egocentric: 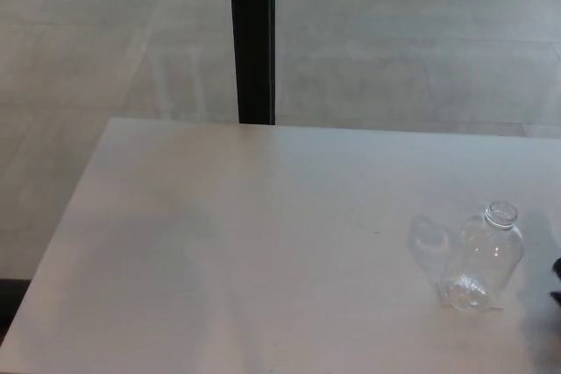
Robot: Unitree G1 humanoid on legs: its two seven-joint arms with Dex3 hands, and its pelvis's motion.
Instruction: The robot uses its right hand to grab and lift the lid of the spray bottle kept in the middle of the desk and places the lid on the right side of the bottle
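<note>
A clear plastic spray bottle [485, 256] stands on the white desk [263, 243] at the right, its round neck [500, 214] open with no lid on it. Only a small black sliver of the lid [557, 267] is visible, at the picture's right edge just right of the bottle and apart from it. Both my hands are out of view.
A black vertical post [252, 37] rises behind the desk's far edge, with grey floor [394, 41] beyond. The bottle casts a faint pale shadow [428, 238] to its left.
</note>
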